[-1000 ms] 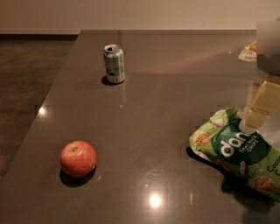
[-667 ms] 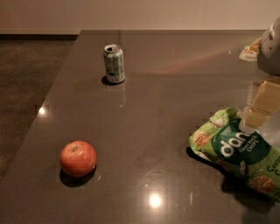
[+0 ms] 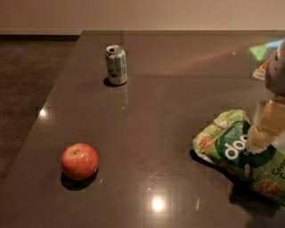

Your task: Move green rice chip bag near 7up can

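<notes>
The green rice chip bag (image 3: pixel 240 156) lies flat on the dark table (image 3: pixel 169 116) at the right, light green with a dark green round patch and white lettering. Its right end runs out of the picture. My gripper (image 3: pixel 266 124) is at the right edge, pale and yellowish, right above the bag's upper right part, with the grey arm (image 3: pixel 278 67) above it. The 7up can (image 3: pixel 116 64) stands upright at the far left of the table, far from the bag.
A red-orange apple (image 3: pixel 79 161) sits near the table's front left. The table's left edge runs diagonally, with brown floor (image 3: pixel 26 89) beyond it. A pale wall (image 3: pixel 133 13) is behind. A light-coloured item (image 3: pixel 260 71) shows at the far right by the arm.
The grey upper part of the arm has shifted mainly down the picture, toward the front. The bag, can and apple have not moved.
</notes>
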`<state>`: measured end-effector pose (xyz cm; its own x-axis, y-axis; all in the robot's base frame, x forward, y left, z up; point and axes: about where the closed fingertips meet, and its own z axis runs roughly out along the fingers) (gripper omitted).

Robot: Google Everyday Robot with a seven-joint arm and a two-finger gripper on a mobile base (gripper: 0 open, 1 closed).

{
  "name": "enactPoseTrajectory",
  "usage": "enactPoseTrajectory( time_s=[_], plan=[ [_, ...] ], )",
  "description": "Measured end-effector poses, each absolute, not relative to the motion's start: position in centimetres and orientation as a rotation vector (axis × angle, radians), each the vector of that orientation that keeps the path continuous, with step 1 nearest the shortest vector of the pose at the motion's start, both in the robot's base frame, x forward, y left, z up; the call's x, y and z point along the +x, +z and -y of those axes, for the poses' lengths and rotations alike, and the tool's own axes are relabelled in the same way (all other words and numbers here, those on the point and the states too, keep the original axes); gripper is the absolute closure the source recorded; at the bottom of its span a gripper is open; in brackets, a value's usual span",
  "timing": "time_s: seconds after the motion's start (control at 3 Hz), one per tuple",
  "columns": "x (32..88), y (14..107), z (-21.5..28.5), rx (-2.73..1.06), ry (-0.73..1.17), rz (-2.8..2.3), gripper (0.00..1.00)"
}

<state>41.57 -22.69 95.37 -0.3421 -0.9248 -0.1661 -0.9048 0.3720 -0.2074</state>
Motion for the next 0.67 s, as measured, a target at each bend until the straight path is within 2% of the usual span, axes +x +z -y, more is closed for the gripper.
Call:
enactPoseTrajectory(
  time_s=[0.67],
  plan=[
    [38.1,91.3,24.0,-1.485,-0.076,-2.585,0.00]
  ],
)
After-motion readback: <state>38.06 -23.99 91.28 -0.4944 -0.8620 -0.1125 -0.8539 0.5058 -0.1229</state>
